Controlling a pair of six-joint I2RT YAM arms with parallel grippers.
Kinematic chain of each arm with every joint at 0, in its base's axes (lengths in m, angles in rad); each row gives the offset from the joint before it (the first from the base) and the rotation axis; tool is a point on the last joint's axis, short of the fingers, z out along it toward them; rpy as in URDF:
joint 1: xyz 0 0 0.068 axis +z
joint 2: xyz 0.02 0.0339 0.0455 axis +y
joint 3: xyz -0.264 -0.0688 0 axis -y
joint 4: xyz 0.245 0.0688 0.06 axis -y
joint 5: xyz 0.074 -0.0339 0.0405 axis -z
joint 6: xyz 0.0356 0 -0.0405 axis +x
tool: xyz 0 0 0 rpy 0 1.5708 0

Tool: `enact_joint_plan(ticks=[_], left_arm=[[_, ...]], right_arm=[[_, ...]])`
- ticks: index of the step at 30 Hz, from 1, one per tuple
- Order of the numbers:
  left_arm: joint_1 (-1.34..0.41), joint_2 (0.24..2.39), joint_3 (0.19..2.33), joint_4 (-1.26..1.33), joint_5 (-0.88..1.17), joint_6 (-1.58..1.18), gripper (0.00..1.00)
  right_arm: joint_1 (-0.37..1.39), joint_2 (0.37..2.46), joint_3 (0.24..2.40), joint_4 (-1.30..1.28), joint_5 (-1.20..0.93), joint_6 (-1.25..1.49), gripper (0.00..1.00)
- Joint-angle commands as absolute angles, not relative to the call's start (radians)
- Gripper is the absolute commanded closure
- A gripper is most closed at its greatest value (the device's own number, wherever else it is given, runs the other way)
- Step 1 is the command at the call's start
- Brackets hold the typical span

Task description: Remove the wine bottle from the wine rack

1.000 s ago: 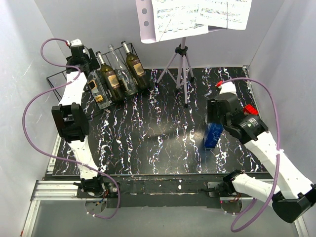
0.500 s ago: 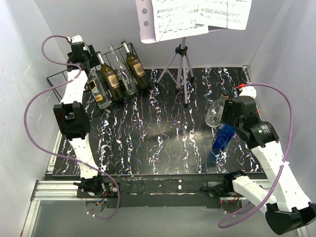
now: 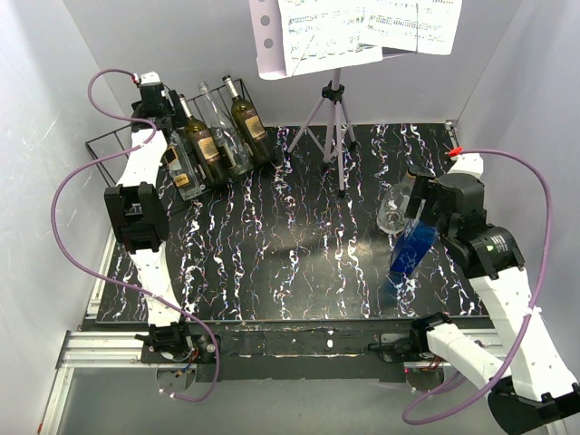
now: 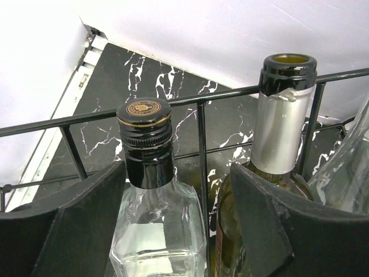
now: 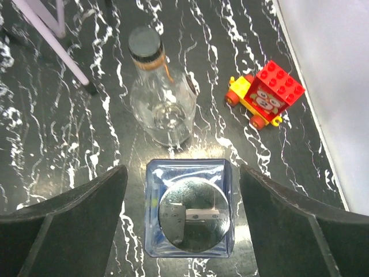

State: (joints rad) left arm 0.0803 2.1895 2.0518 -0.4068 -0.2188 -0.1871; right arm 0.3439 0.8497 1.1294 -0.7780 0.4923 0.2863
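The black wire wine rack (image 3: pixel 107 148) stands at the far left with several bottles leaning in it. In the left wrist view a clear square bottle with a black cap (image 4: pixel 145 151) stands in front of the rack's back bars (image 4: pixel 201 150), and an open-necked dark wine bottle (image 4: pixel 283 121) is to its right. My left gripper (image 4: pixel 173 231) is open, with the clear bottle between its fingers and the right finger in front of the wine bottle. In the top view it (image 3: pixel 161 107) sits at the bottles' necks. My right gripper (image 5: pixel 184 222) is open above a blue square bottle (image 5: pixel 189 214).
A clear round flask (image 5: pixel 159 105) stands just beyond the blue bottle. A red toy brick car (image 5: pixel 264 92) lies near the right edge. A tripod music stand (image 3: pixel 334 118) with sheet music (image 3: pixel 362 27) stands at the back centre. White walls close in both sides.
My right gripper has drawn up and to the right, still over the blue bottle, uncovering the clear flask. My left gripper has shifted slightly right along the rack's back towards the bottle necks.
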Motion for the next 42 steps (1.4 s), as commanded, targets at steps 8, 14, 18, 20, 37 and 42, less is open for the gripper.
enact_joint_plan(ticks=[8, 14, 18, 20, 37, 42], left_arm=[[0.078, 2.224, 2.098, -0.390, -0.284, -0.149, 0.39], [0.077, 2.247, 2.128, -0.385, -0.278, -0.127, 0.61], [0.077, 2.218, 2.117, -0.376, -0.265, -0.129, 0.88], [0.077, 2.186, 2.089, -0.355, -0.253, -0.126, 1.00], [0.063, 1.879, 1.743, -0.103, -0.186, -0.009, 1.00], [0.052, 1.803, 1.697, -0.051, -0.150, 0.047, 1.00]], right_arm=[[0.341, 0.775, 1.215, -0.706, 0.469, 0.281, 0.13], [0.341, 0.762, 1.216, -0.699, 0.462, 0.276, 0.13], [0.341, 0.756, 1.215, -0.689, 0.462, 0.273, 0.13], [0.341, 0.756, 1.218, -0.681, 0.451, 0.273, 0.13], [0.342, 0.729, 1.215, -0.634, 0.379, 0.233, 0.13], [0.341, 0.678, 1.183, -0.581, 0.325, 0.210, 0.13]])
